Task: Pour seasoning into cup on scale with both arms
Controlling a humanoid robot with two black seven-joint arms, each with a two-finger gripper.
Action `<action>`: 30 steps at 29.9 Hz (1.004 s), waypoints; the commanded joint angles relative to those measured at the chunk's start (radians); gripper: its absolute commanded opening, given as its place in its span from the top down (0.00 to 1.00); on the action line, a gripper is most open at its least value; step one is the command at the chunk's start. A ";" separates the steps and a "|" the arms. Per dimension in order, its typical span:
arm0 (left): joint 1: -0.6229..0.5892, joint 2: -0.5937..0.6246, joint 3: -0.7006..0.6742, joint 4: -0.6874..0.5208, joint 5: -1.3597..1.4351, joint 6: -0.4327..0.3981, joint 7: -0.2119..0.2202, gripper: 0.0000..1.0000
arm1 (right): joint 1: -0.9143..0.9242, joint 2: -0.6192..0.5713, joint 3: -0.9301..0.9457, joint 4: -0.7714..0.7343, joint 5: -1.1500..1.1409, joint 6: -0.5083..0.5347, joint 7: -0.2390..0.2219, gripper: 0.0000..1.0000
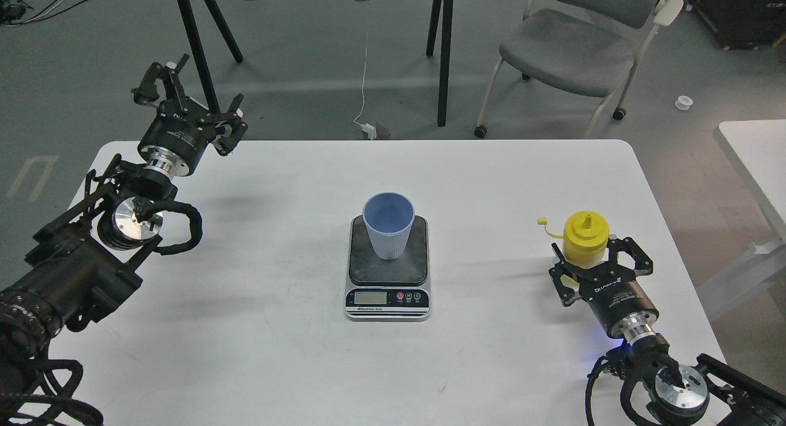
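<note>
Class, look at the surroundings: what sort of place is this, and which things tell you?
Probably a lab or workshop: grey carpet strewn with cables, a wheeled office chair, and a plain white table.

Blue cup [388,224] upright on scale [387,282], mid-table [491,186]
</note>
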 commanded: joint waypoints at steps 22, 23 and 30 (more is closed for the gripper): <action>-0.001 0.002 -0.007 -0.009 -0.002 0.000 -0.001 0.01 | -0.212 -0.113 0.067 0.138 0.001 0.000 0.010 0.03; -0.003 0.004 -0.007 -0.009 -0.002 0.000 -0.001 0.01 | -0.222 -0.138 0.070 0.159 0.000 0.000 0.010 0.03; -0.005 0.029 -0.008 -0.009 -0.002 -0.008 0.003 0.01 | -0.243 -0.374 0.105 0.189 -0.002 0.000 0.010 0.01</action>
